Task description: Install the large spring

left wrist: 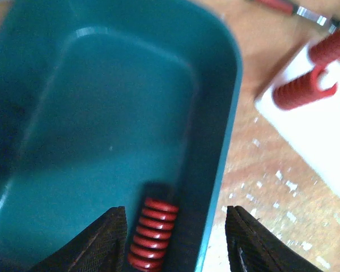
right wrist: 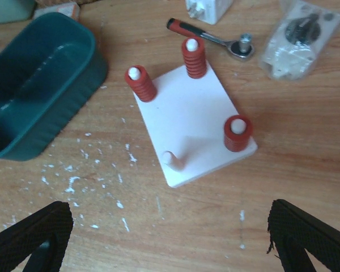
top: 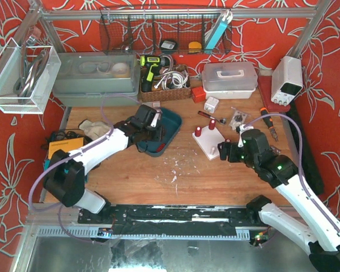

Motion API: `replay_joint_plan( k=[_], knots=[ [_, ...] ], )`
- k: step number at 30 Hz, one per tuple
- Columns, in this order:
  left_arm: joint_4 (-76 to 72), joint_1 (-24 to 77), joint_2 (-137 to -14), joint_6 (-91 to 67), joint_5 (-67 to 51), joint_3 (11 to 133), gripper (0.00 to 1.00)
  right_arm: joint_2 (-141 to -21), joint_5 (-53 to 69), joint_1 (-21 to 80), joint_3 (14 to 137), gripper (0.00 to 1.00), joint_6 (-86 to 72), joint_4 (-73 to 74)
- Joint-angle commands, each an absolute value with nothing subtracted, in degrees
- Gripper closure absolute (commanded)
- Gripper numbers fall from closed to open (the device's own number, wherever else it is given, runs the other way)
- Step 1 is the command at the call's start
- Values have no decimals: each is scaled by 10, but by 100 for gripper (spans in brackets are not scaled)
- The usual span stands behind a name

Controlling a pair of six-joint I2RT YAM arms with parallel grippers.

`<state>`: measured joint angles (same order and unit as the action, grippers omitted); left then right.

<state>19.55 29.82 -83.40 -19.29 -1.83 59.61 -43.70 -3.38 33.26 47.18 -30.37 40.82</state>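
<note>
The large red coil spring (left wrist: 153, 235), its thick turns closely stacked, lies on the smooth floor of the deep teal plastic tray (left wrist: 102, 113). It sits close along the tray's right wall, the side facing the board. The left claw (left wrist: 175, 226) hangs over that spot with its black textured fingers (left wrist: 110, 243) half open. Both the spring and the tray wall fall within the gap, the spring nearer one finger. Neither finger touches the spring.

Right of the tray and apart from it, the flat white rectangular board (right wrist: 192, 124) lies on the worn wooden worktop (right wrist: 306, 170), which is flecked with white chips. Four pale, round-tipped pegs stand at the board's corners. Three carry short red ribbed springs (right wrist: 194, 58); the bare peg (right wrist: 171, 160) stands at the corner nearest the right claw (right wrist: 170, 238). That claw hangs just near of the board, its black ridged fingers (right wrist: 31, 238) set far apart.

Beyond the board lie a ratchet wrench with a red handle and steel head (right wrist: 209, 37), a clear plastic bag of dark metal parts (right wrist: 297, 37) and a white plug block (right wrist: 208, 7). At the far right stands a white box-shaped unit (top: 287, 79); its panel markings are too small to read.
</note>
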Motion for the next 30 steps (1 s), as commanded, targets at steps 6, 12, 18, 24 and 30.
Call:
replay_joint_plan(
  k=[6, 12, 18, 24, 30],
  knots=[
    [250, 289, -918, -132, -78, 612, 57, -466, -77, 333, 528, 5, -284, 538],
    [307, 279, -975, -114, -132, 658, 60, -469, -84, 333, 552, 5, -281, 554],
    [338, 272, -989, -102, -130, 675, 59, -462, -90, 333, 551, 5, -291, 571],
    [366, 258, -1011, -71, -108, 686, 57, -446, -97, 333, 537, 5, -304, 574],
    [363, 243, -1028, -53, -131, 677, 56, -447, -106, 333, 541, 5, -308, 589]
  ],
)
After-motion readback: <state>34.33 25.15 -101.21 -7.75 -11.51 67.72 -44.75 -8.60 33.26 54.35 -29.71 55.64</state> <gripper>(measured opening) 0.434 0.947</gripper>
